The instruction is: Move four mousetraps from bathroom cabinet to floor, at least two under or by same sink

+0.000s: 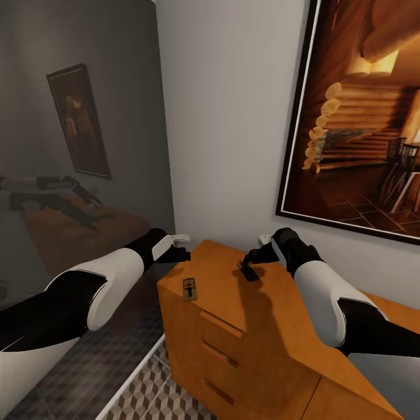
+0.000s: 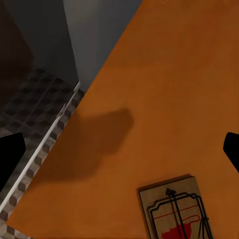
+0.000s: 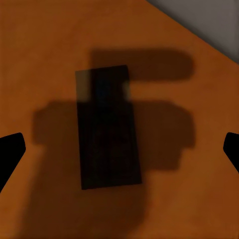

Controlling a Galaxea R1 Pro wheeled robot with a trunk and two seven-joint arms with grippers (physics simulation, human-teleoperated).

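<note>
Two mousetraps (image 1: 190,289) still lie on the cabinet (image 1: 233,326) top; both pincers hang spread apart, right pincer (image 1: 252,256) over one; none visibly on the floor

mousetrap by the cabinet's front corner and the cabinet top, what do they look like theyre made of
The mousetrap looks like a flat, pale wooden slab, matte, carrying thin dark wire parts that are probably metal, plus a red printed mark. The cabinet top looks like orange-brown wood or veneer with a smooth satin finish: even colour, faint grain, soft shadows. As a render, the true material stays open.
</note>
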